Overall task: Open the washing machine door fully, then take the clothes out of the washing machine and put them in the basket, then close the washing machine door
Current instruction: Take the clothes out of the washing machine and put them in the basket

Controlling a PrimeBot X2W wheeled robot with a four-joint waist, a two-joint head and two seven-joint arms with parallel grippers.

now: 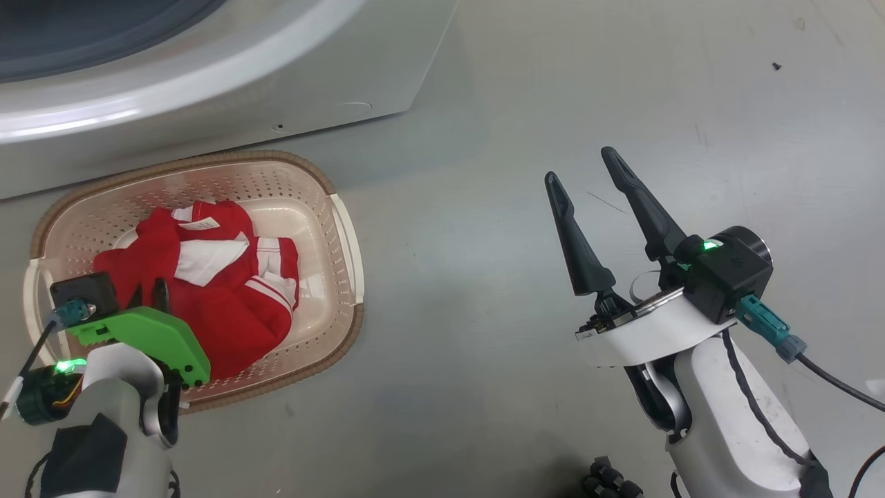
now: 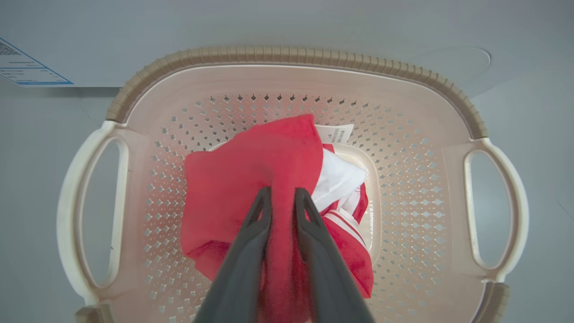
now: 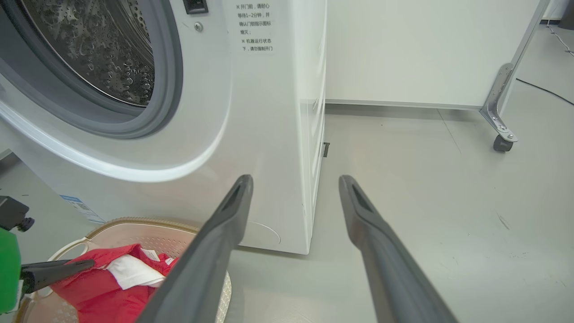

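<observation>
Left gripper (image 2: pixel 283 192) is pointing down at a tilt into the basket (image 2: pixel 296 54). Its two fingers are pulled in narrow with a fold of the clothes (image 2: pixel 237 179) sandwiched between them. It looks pinched, though how firmly is hard to call from this angle.

The clothes are a crumpled red heap sitting inside the basket, a bit toward its left half in the head view. The heap is roughly as long as it is wide, so it has no real long axis. The white panel and the striped edge face the basket's right handle (image 1: pixel 349 245), and a small white tag (image 2: pixel 335 133) sticks out on the washing machine (image 1: pixel 311 83) side.

The basket sits on the grey floor (image 1: pixel 498 228) just in front of the machine. Its long axis runs left to right across the head view, with a white handle at each end.

Right gripper (image 1: pixel 579 164) is spread wide with nothing in it. It hangs over bare floor, well off to the right of the basket, fingers aimed away from the robot and leaning slightly left. From the right wrist view those fingers line up on the machine's front corner, and the grey-ringed drum mouth (image 3: pixel 89 58) shows at the upper left.
</observation>
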